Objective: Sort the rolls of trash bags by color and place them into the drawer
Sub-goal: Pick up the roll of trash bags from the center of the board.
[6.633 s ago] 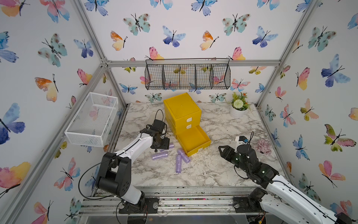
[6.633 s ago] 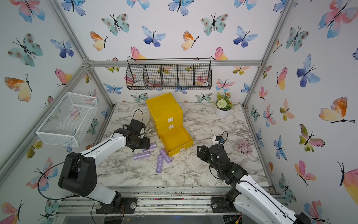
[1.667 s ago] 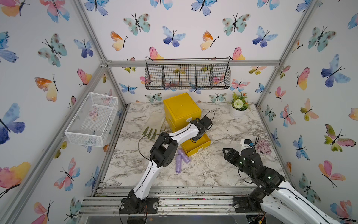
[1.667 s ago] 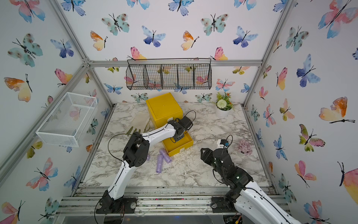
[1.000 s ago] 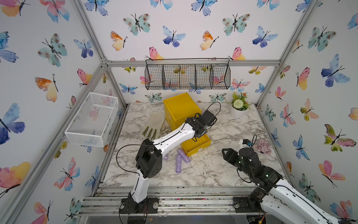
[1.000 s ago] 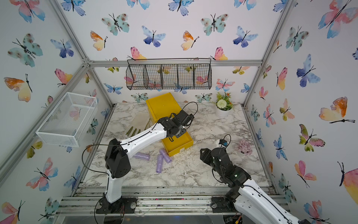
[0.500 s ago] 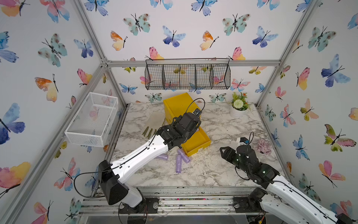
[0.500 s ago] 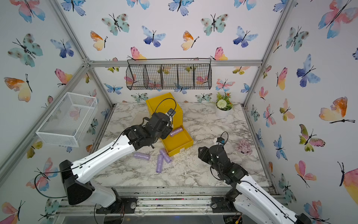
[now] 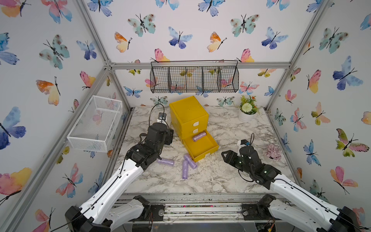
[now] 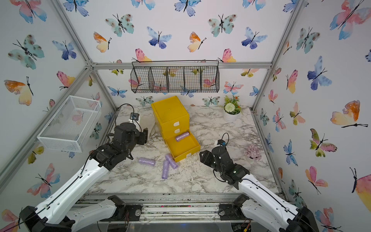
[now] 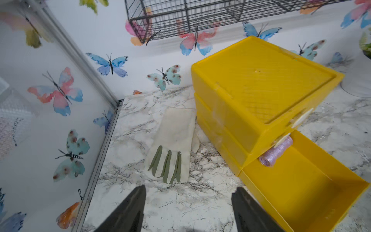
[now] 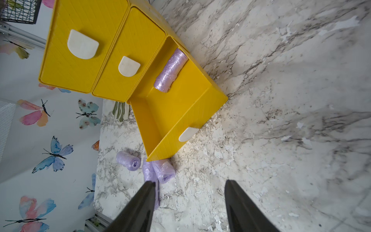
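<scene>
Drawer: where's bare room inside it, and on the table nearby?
Drawer: one roll lies at its back; the front floor is bare. Table: open between drawer and plant pot, and along the near edge. Crowded: three rolls between the drawer's front corner and the left arm; glove beside the cabinet.

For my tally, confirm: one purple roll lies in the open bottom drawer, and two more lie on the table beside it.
Three purple rolls, not two, lie on the table beside the open bottom drawer, as a top view shows; one purple roll does lie in it.
</scene>
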Motion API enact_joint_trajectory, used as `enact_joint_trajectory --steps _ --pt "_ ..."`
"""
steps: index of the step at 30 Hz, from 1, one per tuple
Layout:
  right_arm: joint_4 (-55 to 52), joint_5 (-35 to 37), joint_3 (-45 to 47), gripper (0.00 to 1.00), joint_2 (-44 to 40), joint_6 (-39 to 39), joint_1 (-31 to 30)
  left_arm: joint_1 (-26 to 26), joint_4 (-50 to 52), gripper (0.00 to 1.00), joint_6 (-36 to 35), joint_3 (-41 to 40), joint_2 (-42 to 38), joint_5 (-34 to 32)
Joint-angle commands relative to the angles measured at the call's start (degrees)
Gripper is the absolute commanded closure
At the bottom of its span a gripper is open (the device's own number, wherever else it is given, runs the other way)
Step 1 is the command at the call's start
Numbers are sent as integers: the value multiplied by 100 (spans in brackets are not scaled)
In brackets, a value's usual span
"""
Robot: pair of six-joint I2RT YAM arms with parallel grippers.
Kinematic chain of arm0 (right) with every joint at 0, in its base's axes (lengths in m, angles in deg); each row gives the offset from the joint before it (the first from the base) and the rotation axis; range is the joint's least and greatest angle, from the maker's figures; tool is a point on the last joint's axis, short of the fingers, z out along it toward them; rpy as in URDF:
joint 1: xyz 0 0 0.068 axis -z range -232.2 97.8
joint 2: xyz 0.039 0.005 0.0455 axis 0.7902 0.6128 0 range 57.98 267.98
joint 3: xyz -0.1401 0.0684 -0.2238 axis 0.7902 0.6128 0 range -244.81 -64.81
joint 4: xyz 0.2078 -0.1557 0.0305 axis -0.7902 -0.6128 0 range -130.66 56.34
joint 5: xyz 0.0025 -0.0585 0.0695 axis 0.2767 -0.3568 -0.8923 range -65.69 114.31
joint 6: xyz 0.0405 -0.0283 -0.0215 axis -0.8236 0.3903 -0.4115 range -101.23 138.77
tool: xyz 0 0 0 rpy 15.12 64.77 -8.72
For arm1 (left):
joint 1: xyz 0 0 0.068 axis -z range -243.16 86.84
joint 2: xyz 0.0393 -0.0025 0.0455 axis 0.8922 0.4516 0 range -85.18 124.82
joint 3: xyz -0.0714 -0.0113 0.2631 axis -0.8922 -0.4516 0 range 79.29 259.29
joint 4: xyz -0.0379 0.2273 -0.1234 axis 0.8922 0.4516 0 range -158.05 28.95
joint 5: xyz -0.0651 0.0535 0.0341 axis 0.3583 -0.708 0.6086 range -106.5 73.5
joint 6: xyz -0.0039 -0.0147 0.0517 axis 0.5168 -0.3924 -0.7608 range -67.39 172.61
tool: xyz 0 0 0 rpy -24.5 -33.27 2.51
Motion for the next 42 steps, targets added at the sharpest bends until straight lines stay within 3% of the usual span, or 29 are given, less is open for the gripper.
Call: enact_joint_trajectory --steps 1,8,13,23,42 --pt "432 -415 -91 40 277 20 -73 -581 -137 27 453 -345 -173 847" --pt "701 -395 -370 43 1060 220 -683 -1265 -162 27 571 -816 -253 1503" --pt "640 -158 -861 44 1818 294 -1353 -1381 -199 27 594 -982 -264 1555" --pt "912 205 -1697 43 3137 -266 -2310 -1533 -181 25 615 -1043 -266 1543" --pt "368 316 -2856 37 4684 -1009 -2707 -1632 -181 23 580 -1057 -227 1664"
